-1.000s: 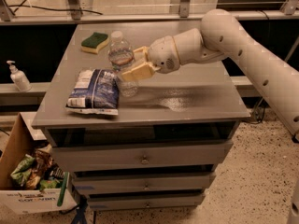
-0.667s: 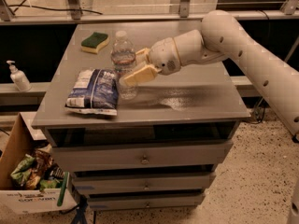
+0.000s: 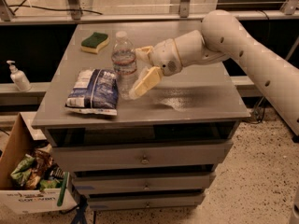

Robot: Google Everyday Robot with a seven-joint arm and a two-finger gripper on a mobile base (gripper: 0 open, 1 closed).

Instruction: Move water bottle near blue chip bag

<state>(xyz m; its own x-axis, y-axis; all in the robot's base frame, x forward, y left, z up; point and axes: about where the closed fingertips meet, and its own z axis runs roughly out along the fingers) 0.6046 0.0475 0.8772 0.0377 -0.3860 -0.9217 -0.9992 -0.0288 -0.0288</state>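
Far left, on a low ledge off the cabinet, I see a small white pump bottle (image 3: 18,77). Below it on the floor stands an open cardboard box (image 3: 13,141) stuffed with green and brown snack packets (image 3: 29,171); I cannot read what they are.

On the grey cabinet top (image 3: 205,90), the blue chip bag (image 3: 93,91) lies flat near the front left corner, its long axis running front to back. A green and yellow sponge (image 3: 95,42) sits towards the back left, well apart from the bag.

The water bottle (image 3: 124,62) stands upright just beside the bag's right edge, white cap up, long axis vertical, its base at the cabinet top. I cannot tell whether it touches the bag.

The gripper (image 3: 134,73) comes in from the right at the bottle's side and is wide open: one tan finger passes behind the bottle near its shoulder, and the other slants down across the front of its lower half. The white arm (image 3: 243,55) stretches back over the right half of the top and off the right edge.

Under the top, the stacked drawers (image 3: 145,158) are all closed. Nothing stands between bottle and bag.
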